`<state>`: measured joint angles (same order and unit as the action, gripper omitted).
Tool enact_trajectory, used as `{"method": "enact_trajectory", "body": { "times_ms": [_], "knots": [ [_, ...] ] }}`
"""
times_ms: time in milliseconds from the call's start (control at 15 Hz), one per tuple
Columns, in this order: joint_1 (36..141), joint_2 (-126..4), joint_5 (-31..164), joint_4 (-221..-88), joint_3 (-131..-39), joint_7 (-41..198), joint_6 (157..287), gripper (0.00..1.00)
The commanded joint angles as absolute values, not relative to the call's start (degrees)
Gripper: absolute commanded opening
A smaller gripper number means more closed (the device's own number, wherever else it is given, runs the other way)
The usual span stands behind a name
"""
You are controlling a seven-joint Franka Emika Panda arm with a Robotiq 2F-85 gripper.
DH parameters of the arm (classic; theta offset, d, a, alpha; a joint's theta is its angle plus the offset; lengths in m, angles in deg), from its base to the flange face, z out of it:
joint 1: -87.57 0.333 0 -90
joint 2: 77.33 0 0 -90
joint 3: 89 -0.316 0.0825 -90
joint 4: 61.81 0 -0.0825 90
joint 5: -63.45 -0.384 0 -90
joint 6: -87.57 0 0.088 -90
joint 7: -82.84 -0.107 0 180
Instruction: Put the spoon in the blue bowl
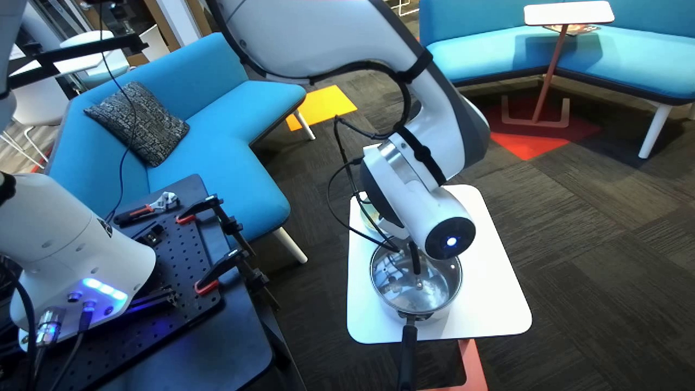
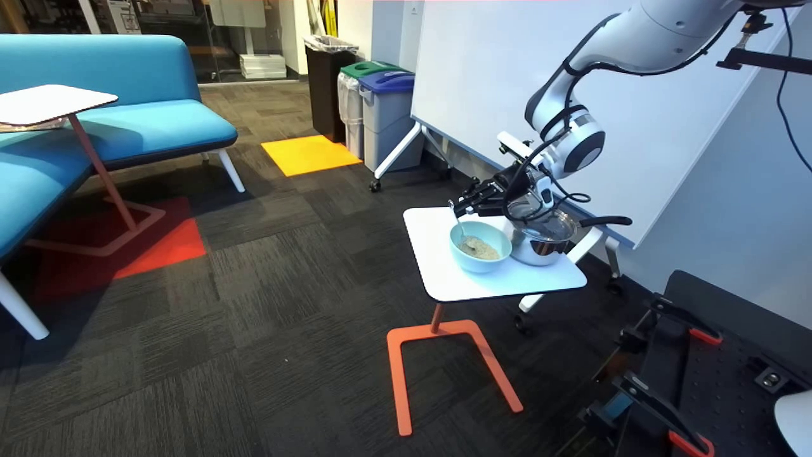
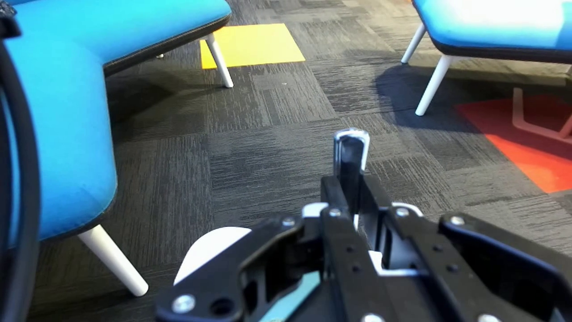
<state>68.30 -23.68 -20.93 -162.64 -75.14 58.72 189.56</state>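
The blue bowl (image 2: 480, 262) is pale blue and holds beige grain-like contents. It stands on the small white table. In an exterior view it is mostly hidden behind the arm (image 1: 368, 213), and a sliver shows in the wrist view (image 3: 292, 298). My gripper (image 2: 461, 208) is above the bowl's far rim, shut on the handle of the metal spoon (image 2: 459, 226). The spoon slants down into the bowl, its head at the contents. In the wrist view the handle end (image 3: 351, 143) sticks up between the fingertips (image 3: 353, 190).
A steel pot (image 1: 417, 296) with a dark handle stands right beside the bowl, under the wrist; it also shows in an exterior view (image 2: 536, 251). Its handle reaches past the edge of the white table (image 1: 488, 309). Cables hang from the wrist near the pot. A whiteboard (image 2: 482, 76) stands behind.
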Motion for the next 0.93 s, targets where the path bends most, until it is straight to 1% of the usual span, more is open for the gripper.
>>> {"method": "enact_trajectory", "body": {
  "times_ms": [0,467,867],
  "knots": [
    [68.01,-22.7,-21.21,-159.88,-76.13,58.28,189.03,0.04],
    [67.78,-20.32,-18.68,-157.13,-77.32,55.41,185.19,0.04],
    [67.39,-22.12,-17.42,-160.3,-76.27,55.33,182.26,0.04]
  ]
}}
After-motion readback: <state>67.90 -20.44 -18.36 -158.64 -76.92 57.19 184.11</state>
